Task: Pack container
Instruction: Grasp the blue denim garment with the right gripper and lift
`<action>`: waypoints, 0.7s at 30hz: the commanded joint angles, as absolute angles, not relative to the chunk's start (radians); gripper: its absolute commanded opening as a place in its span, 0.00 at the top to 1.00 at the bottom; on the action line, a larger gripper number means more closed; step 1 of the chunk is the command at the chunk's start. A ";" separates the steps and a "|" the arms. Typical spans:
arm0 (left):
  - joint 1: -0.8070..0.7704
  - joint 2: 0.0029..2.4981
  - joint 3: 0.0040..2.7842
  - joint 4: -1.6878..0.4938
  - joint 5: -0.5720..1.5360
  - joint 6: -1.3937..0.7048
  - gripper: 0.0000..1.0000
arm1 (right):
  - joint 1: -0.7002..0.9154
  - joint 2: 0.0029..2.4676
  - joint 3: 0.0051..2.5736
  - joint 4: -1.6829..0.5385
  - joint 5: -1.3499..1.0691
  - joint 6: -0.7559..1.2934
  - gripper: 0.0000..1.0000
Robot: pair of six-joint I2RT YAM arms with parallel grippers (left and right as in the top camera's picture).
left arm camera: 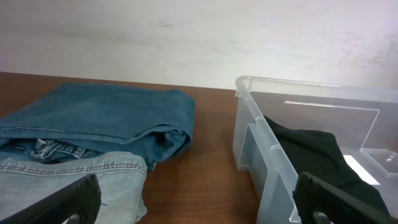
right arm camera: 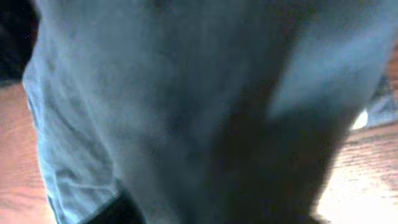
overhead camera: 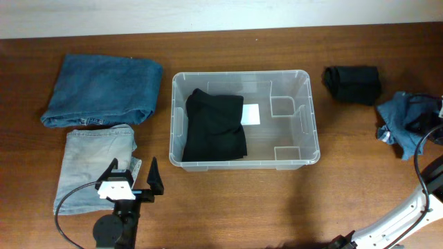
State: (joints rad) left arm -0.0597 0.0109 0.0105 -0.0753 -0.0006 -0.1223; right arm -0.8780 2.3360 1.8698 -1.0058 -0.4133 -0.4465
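Observation:
The clear container [overhead camera: 242,163] stands mid-table with a folded black garment [overhead camera: 216,126] in its left half and a white label [overhead camera: 251,113] on its bottom. Its near corner shows in the left wrist view [left arm camera: 249,84], with the black garment [left arm camera: 311,155] inside. My left gripper [overhead camera: 133,176] is open and empty, raised over the table between the container and the light jeans; its jaws [left arm camera: 199,205] span bare wood. My right gripper [overhead camera: 430,124] is at the far right, buried in a crumpled blue denim garment [overhead camera: 398,121]. That cloth [right arm camera: 155,93] fills the right wrist view, blurred.
Folded dark blue jeans [overhead camera: 104,90] lie at the back left and also show in the left wrist view [left arm camera: 106,118]. Folded light blue jeans [overhead camera: 93,166] lie in front of them [left arm camera: 62,180]. A folded black garment [overhead camera: 353,84] lies right of the container.

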 commanded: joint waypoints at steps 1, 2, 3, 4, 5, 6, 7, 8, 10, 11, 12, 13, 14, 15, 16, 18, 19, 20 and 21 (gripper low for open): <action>-0.056 0.007 0.009 -0.083 0.000 -0.107 0.01 | -0.871 2.359 1.876 -1.011 -0.469 -0.264 0.75; -0.056 0.007 0.009 -0.083 0.000 -0.107 0.01 | -0.871 2.359 1.883 -1.018 -0.498 -0.241 0.81; -0.056 0.007 0.009 -0.083 0.000 -0.107 0.01 | -0.871 2.358 1.892 -1.028 -0.540 -0.225 0.86; -0.056 0.007 0.009 -0.083 0.000 -0.107 0.01 | -0.871 2.358 1.902 -1.040 -0.588 -0.226 0.90; -0.056 0.007 0.009 -0.083 0.000 -0.107 0.01 | -0.871 2.358 1.914 -1.055 -0.649 -0.226 0.93; -0.056 0.007 0.009 -0.083 0.000 -0.107 0.01 | -0.871 2.357 1.928 -1.070 -0.715 -0.226 0.96; -0.056 0.007 0.009 -0.083 0.000 -0.107 0.00 | -0.871 2.357 1.943 -1.087 -0.770 -0.226 0.96; -0.056 0.007 0.009 -0.083 0.000 -0.107 0.01 | -0.871 2.357 1.964 -1.110 -0.839 -0.226 0.96; -0.056 0.007 0.009 -0.083 0.000 -0.107 0.00 | -0.870 2.356 2.001 -1.151 -0.950 -0.226 0.96; -0.056 0.007 0.009 -0.083 0.000 -0.107 0.01 | -0.870 2.355 2.025 -1.180 -1.007 -0.226 0.96; -0.056 0.007 0.009 -0.083 0.000 -0.107 0.01 | -0.871 2.354 2.050 -1.211 -1.066 -0.226 0.96; -0.056 0.007 0.009 -0.083 0.000 -0.107 0.01 | -0.871 2.353 2.077 -1.243 -1.126 -0.226 0.96; -0.056 0.007 0.009 -0.083 0.000 -0.107 0.01 | -0.870 2.350 2.102 -1.272 -1.178 -0.227 0.96; -0.056 0.007 0.009 -0.083 0.000 -0.107 0.01 | -0.870 2.347 2.133 -1.307 -1.235 -0.227 0.96; -0.056 0.007 0.009 -0.083 0.000 -0.107 0.01 | -0.869 2.341 2.163 -1.342 -1.285 -0.227 0.96; -0.056 0.007 0.009 -0.083 0.000 -0.107 0.01 | -0.863 2.324 2.218 -1.399 -1.345 -0.228 0.96; -0.056 0.007 0.009 -0.083 0.000 -0.107 0.00 | -0.855 2.313 2.249 -1.428 -1.358 -0.228 0.96; -0.056 0.007 0.009 -0.083 0.000 -0.107 0.01 | -0.845 2.300 2.285 -1.466 -1.357 -0.228 0.96; -0.056 0.007 0.009 -0.083 0.000 -0.107 0.01 | -0.831 2.287 2.321 -1.502 -1.356 -0.231 0.96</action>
State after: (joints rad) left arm -0.0597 0.0109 0.0105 -0.0757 -0.0006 -0.1226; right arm -0.8661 2.3482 2.2402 -1.4662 -1.2076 -0.2192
